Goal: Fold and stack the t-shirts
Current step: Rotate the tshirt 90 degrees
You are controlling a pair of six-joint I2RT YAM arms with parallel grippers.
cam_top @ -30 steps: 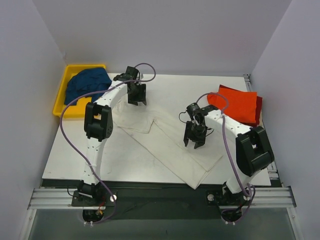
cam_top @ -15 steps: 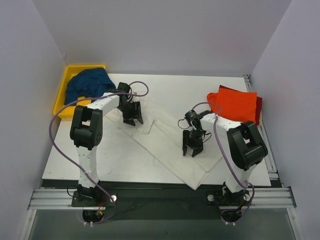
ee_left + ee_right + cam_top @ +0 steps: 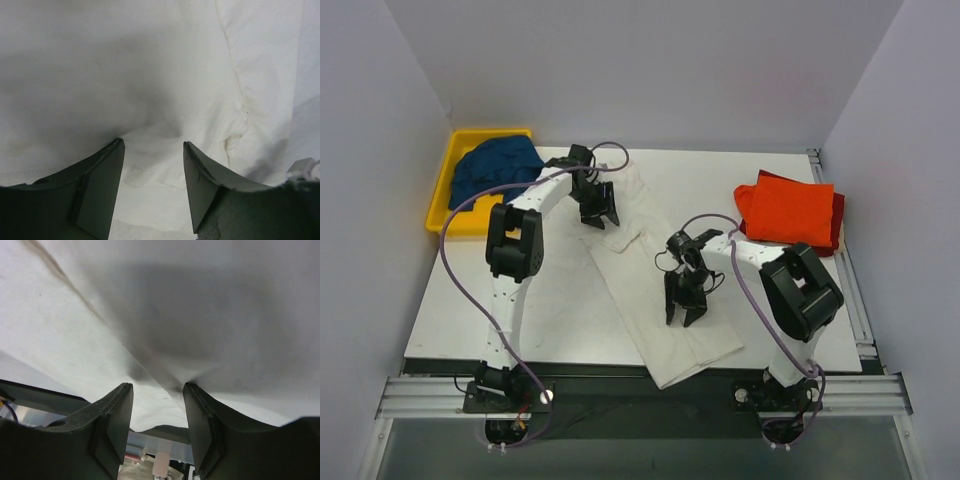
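The off-white t-shirt (image 3: 632, 255) lies as a long narrow strip slanting from the table's back middle to the front edge. My left gripper (image 3: 600, 214) stands on its far end. In the left wrist view its jaws (image 3: 152, 142) are apart, tips down on the cloth (image 3: 150, 75). My right gripper (image 3: 682, 312) is on the shirt's near half. Its jaws (image 3: 157, 385) are also apart, with a crease of cloth (image 3: 200, 300) running down between them. A folded orange-red t-shirt (image 3: 788, 210) lies on a dark red one (image 3: 838, 215) at the right. A dark blue t-shirt (image 3: 495, 165) is crumpled in the bin.
The yellow plastic bin (image 3: 438, 205) sits at the back left, on the white table (image 3: 490, 310). The shirt's near end reaches the table's front edge by the metal rail (image 3: 640, 395). Walls close in on both sides and behind.
The off-white shirt has gone from a wide spread with a sleeve out to the left to a narrower strip. The left gripper moved back and right; the right gripper moved left and nearer.
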